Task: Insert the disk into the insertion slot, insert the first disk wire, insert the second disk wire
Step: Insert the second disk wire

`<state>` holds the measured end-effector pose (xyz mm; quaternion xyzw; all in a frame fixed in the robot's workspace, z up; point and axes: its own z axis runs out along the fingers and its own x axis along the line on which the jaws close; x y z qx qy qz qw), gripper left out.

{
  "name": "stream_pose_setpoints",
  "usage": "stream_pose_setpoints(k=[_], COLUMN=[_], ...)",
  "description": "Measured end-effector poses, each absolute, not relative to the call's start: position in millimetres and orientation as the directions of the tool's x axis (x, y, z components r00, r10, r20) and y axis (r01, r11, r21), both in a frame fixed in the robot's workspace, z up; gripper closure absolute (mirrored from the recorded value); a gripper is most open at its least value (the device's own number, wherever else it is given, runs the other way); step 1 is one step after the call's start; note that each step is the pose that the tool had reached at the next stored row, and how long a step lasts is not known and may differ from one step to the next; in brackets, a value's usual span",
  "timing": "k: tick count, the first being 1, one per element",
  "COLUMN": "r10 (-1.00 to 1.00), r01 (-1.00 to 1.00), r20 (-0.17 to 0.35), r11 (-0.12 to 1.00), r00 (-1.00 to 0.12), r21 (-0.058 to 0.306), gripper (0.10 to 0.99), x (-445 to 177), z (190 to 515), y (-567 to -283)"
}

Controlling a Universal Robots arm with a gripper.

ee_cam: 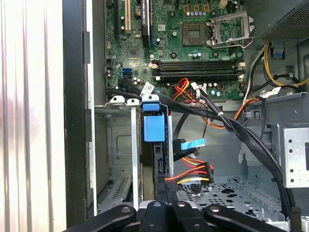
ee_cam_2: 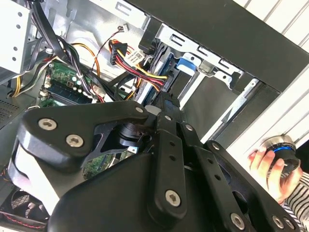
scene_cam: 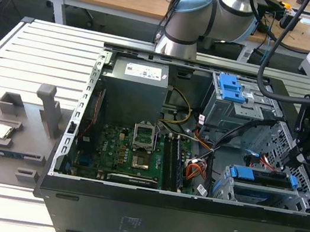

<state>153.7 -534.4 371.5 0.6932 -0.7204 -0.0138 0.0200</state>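
In the exterior view, the open black desktop computer case (scene_cam: pixel 184 223) lies on its side on the slatted white metal table (scene_cam: pixel 28 51), so its drive bays face up toward the arm. The disk, a flat drive framed by a bright blue plastic caddy (scene_cam: pixel 264 178), already sits in the low silver-grey perforated sheet-metal insertion slot (scene_cam: pixel 301 205) near the case's corner at the exterior view's right. The black gripper (scene_cam: pixel 299 155) hangs just above the disk's far end, beside the bundle of black cables.

In the second wrist view, the gripper's black linkage bars point down at the blue caddy tab (ee_cam_2: pixel 187 64) and the red, yellow and black power wire plug (ee_cam_2: pixel 126 57) next to it. A person's hand (ee_cam_2: pixel 271 170) rests on a round blue-ringed button outside the case.

In the first wrist view, the caddy's blue tab (ee_cam: pixel 154 128) stands in the bay, with a blue flat data cable (ee_cam: pixel 193 144) and the power plug (ee_cam: pixel 193 174) loose beside it.

The jaws are shut, but I cannot tell whether they hold anything.
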Motion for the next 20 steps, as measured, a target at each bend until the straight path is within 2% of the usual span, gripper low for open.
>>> stream_pose_setpoints(k=[5,6,13,20], r10=[-0.999,-0.999,-0.999,-0.999], r01=[-0.998,-0.998,-0.998,-0.999], r20=[0.01,0.01,0.012,0.043], r11=[0.039,0.039,0.035,0.018], r00=[-0.038,-0.038,-0.035,-0.016], r21=[0.048,0.048,0.047,0.047], gripper=[0.98,0.91,0.91,0.91], x=[154,154,147,122], z=[372,372,367,357], y=[-534,-534,-530,-505])
